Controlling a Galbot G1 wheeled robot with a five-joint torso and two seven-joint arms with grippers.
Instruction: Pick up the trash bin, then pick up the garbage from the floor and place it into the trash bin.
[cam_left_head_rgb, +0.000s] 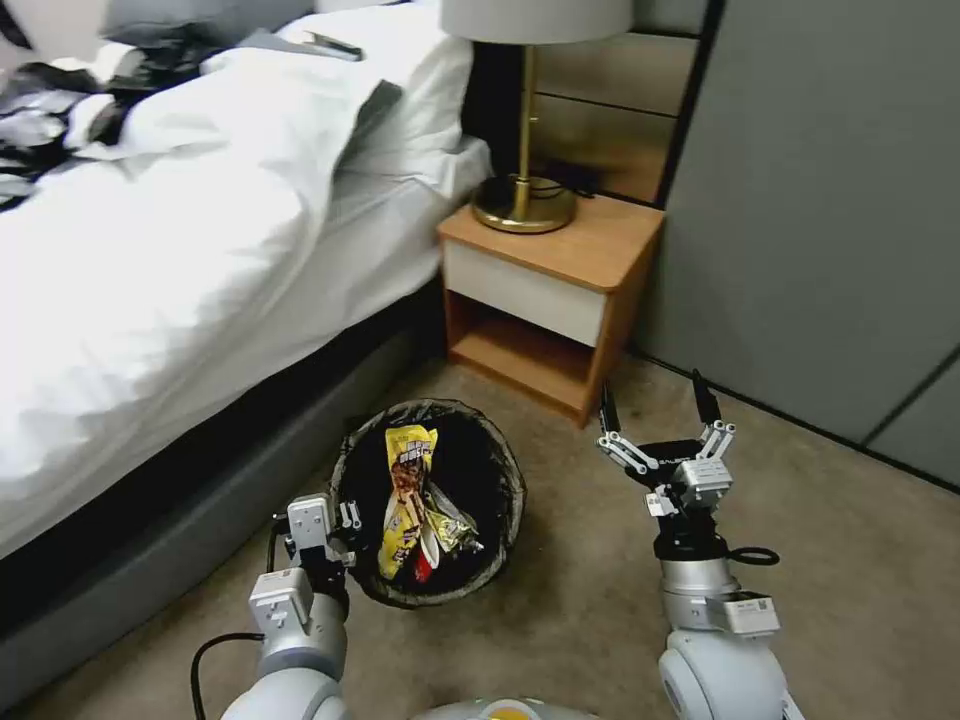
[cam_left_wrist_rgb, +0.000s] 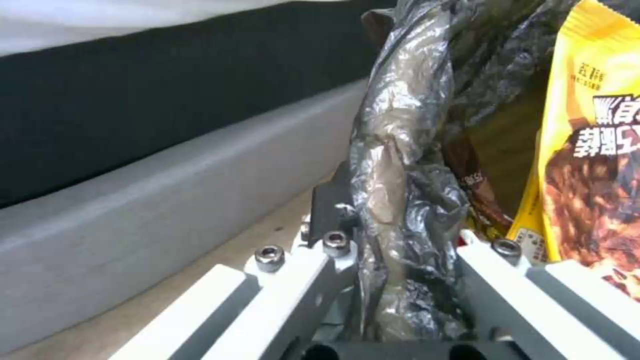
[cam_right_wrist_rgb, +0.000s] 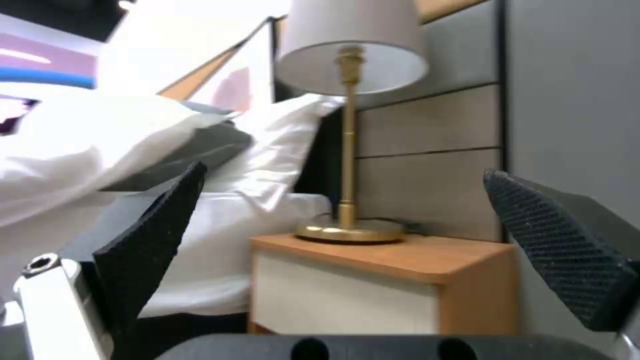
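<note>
The trash bin (cam_left_head_rgb: 497, 455) stands low over the carpet beside the bed, its black bag folded over the rim. Whether it rests on the floor I cannot tell. Garbage lies inside it: a yellow-brown snack wrapper (cam_left_head_rgb: 405, 490) on top of smaller red and white wrappers. My left gripper (cam_left_head_rgb: 345, 520) is shut on the bin's near-left rim. In the left wrist view the crinkled bag (cam_left_wrist_rgb: 400, 165) is pinched between the left gripper's (cam_left_wrist_rgb: 400, 240) fingers, with the yellow wrapper (cam_left_wrist_rgb: 593, 150) just beyond. My right gripper (cam_left_head_rgb: 655, 405) hovers open and holds nothing, right of the bin, its black pads (cam_right_wrist_rgb: 153, 235) spread wide.
A bed with white bedding (cam_left_head_rgb: 150, 250) and a grey base (cam_left_head_rgb: 200, 500) runs along the left. A wooden nightstand (cam_left_head_rgb: 545, 290) with a brass lamp (cam_left_head_rgb: 524, 200) stands ahead. A grey wall panel (cam_left_head_rgb: 830, 200) closes the right side. Bare carpet (cam_left_head_rgb: 850, 560) lies around the right arm.
</note>
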